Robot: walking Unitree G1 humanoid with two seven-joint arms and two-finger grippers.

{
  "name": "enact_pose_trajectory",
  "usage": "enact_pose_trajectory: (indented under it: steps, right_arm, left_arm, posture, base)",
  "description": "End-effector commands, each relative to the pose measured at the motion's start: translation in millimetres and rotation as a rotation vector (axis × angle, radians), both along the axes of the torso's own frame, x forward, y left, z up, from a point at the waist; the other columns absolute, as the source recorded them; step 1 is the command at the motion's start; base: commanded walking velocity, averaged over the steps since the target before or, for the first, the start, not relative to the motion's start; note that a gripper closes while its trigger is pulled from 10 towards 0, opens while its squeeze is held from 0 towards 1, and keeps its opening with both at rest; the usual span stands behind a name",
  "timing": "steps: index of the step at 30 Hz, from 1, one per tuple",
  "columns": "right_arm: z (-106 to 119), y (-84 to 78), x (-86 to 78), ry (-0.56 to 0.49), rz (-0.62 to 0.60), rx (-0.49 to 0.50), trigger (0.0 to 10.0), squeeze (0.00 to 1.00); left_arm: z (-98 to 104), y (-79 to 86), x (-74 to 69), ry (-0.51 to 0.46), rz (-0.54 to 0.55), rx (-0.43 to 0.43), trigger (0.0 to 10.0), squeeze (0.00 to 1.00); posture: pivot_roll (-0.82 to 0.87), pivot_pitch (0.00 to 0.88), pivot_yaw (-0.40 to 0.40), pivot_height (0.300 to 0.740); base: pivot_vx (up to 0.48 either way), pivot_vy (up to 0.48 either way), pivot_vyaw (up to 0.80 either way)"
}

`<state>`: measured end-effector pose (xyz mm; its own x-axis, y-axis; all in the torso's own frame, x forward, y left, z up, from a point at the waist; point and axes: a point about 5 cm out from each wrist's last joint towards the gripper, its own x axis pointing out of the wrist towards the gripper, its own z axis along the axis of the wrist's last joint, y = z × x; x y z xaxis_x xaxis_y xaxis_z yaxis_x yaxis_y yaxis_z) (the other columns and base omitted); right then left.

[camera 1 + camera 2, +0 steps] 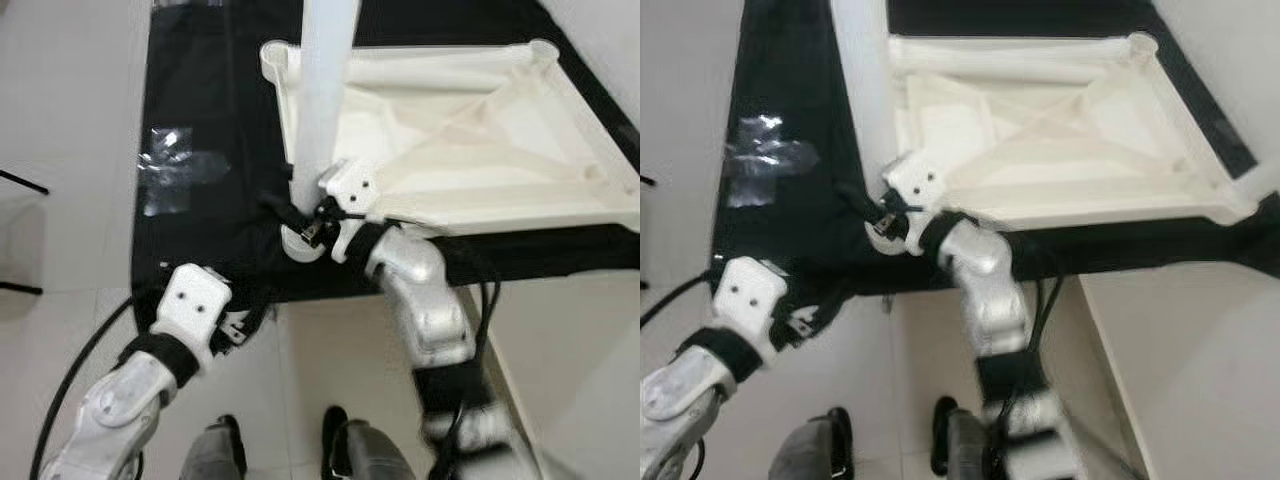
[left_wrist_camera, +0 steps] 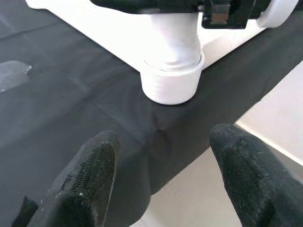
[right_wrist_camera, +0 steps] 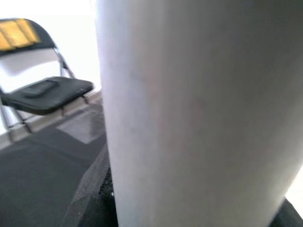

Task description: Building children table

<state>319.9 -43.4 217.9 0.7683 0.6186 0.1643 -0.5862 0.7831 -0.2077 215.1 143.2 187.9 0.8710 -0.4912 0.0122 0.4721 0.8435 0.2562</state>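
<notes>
White plastic makes up the whole job: the upturned table top [image 1: 470,140] lies underside-up on a black cloth [image 1: 200,230] spread over a work table, and one table leg [image 1: 322,95] stands upright in the corner socket [image 2: 171,82] at the top's near left corner, close to the cloth's near edge. The right gripper [image 1: 312,222] is at the base of that leg, and the right wrist view has the leg's pale wall hard against its lens, so the fingers appear to be pinching the leg low down, though the actual contact is not sharp in any picture. The left gripper [image 2: 163,177] hovers just short of the socket with its black fingers [image 2: 90,184] spread wide and nothing between them. My worry is the seating: if the leg is not fully home or is pushed at an angle, it could bind, or tip out once released, and a sideways shove could slide the light top across the smooth cloth towards its edge. The left gripper closing in from the near side could also knock the socket or foul the right one, since both crowd the same corner. Hard to judge are the leg's upper end, cut off at the top of the head views, whether any thread or latch has engaged inside the socket, and the top's near right corner, which is partly out of frame. A folding chair [image 3: 42,90] stands in the background.
</notes>
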Motion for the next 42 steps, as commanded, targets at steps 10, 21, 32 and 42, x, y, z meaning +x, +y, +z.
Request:
enact_pose_trajectory:
  steps: [10, 21, 32, 42]
  right_arm:
    - [-31, -19.6, 15.4, 0.181, -0.178, -0.084, 10.0, 0.09]
    - [35, -12.9, 24.0, -0.014, 0.487, -0.014, 10.0, 0.0]
    - [50, -8.6, 37.4, -0.04, 0.763, -0.18, 10.0, 0.0]
    - [49, -9.7, 43.1, -0.008, 0.897, -0.21, 0.0, 0.0]
  left_arm:
    - [-6, -4.0, -0.2, 0.032, -0.023, 0.0, 10.0, 0.0]
    - [-4, -4.8, -1.1, 0.024, -0.016, -0.004, 10.0, 0.0]
    - [-3, -3.6, -7.1, 0.031, -0.003, 0.001, 10.0, 0.0]
    - [-3, -0.5, -9.2, 0.035, 0.014, 0.008, 10.0, 0.0]
  posture:
    - [0.12, 0.312, -0.127, 0.74]
    - [0.13, 0.326, -0.142, 0.74]
    - [0.17, 0.348, -0.155, 0.74]
    - [0.17, 0.353, -0.16, 0.74]
  base:
    - [0.0, 0.0, 0.0]
    - [0.0, 0.0, 0.0]
    - [0.0, 0.0, 0.0]
    - [0.0, 0.0, 0.0]
